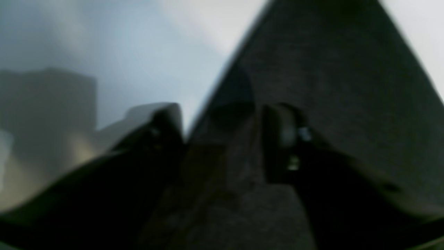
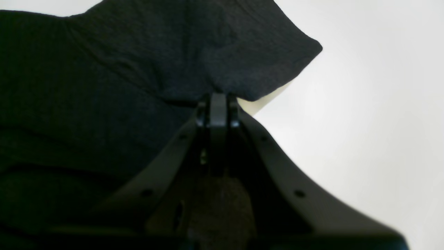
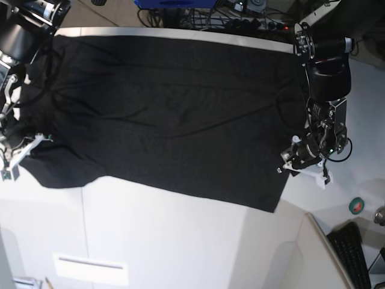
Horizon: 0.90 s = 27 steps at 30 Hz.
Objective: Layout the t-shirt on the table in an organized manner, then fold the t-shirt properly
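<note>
The black t-shirt lies spread wide over the white table, reaching from the far edge towards the middle. No print shows on its upper face. My right gripper is shut on a fold at the shirt's edge, at the shirt's left end in the base view. At the shirt's right edge sits my left gripper. In the blurred left wrist view its fingers stand apart with black cloth lying in the gap between them.
A green tape roll and a black keyboard lie off the table's right corner. Cables and gear crowd the far edge. A white label strip lies near the front, with a thin seam running across the tabletop.
</note>
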Motion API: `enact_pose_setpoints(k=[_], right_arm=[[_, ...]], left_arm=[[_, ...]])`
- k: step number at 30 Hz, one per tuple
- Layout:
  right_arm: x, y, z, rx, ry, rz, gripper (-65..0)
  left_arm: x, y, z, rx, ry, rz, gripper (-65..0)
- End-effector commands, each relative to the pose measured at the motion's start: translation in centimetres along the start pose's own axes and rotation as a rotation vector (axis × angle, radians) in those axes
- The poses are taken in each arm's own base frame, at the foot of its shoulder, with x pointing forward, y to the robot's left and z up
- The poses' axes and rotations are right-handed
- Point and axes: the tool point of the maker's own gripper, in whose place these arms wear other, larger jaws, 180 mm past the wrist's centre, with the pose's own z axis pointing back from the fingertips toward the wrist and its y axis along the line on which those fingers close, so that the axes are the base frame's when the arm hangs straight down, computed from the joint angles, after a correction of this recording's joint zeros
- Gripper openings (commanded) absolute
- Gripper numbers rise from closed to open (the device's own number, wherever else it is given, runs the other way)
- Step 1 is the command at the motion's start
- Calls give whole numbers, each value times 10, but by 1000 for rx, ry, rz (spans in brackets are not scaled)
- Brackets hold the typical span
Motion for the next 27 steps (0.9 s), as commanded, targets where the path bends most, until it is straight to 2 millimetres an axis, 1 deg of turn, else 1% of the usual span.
enact_pose_setpoints(k=[1,3,4,5,6,13,14,17,20,24,27], right_arm=[[20,-9,5,-20,-56,6,-650],[21,-9,5,-20,-58,6,-650],[22,-9,5,-20,-59,6,-650],[22,-9,5,-20,-59,6,-650],[22,-9,5,-20,-59,6,-650],[22,-9,5,-20,-59,6,-650],[23,-9,5,-19,-62,7,-650],[23,-8,4,-17,-61,9,-650],[23,-8,5,-18,-62,8,-650],[23,-8,5,-18,-62,8,-650],[23,-8,5,-18,-64,8,-650]], left_arm=[[10,-1,1,-2,-14,3,-393],[7,0,0,1,-4,6,-490],[5,1,-1,2,0,7,-550],[1,4,0,6,4,6,-625],[-5,8,1,12,11,5,-650],[1,16,14,18,-32,-28,-650],[2,20,20,24,-28,-39,-650],[8,12,39,5,-43,-87,-650],[5,16,60,43,-37,-93,-650],[-12,20,87,88,-8,-82,-650],[-26,14,110,83,22,-106,-650]])
